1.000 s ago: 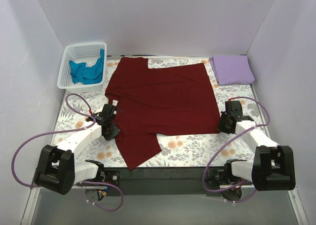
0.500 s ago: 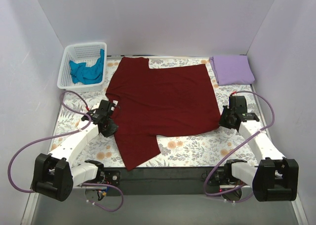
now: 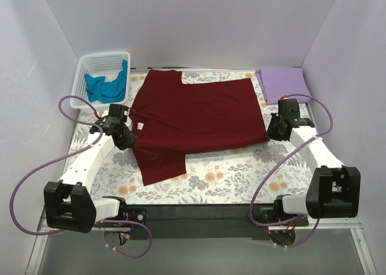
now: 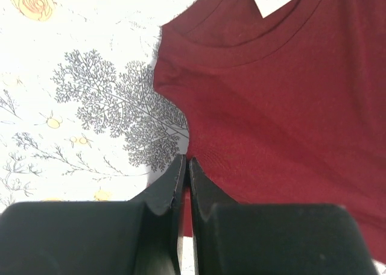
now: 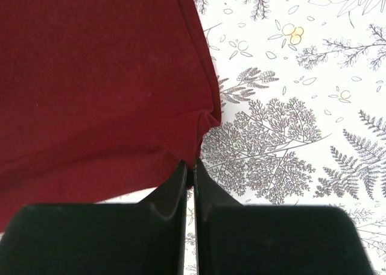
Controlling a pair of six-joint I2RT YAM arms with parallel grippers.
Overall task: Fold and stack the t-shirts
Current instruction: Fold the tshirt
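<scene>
Length of the maroon t-shirt (image 3: 199,121) runs side to side between my arms; left tool (image 4: 186,163) is clenched on its shoulder edge, right tool (image 5: 189,166) on its hem corner.

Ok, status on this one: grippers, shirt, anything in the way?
Left gripper, right gripper: both shut on maroon shirt edges. Shirt partly lifted, unfolded. Lavender shirt folded far right, teal shirt in basket; neither in the way.
</scene>
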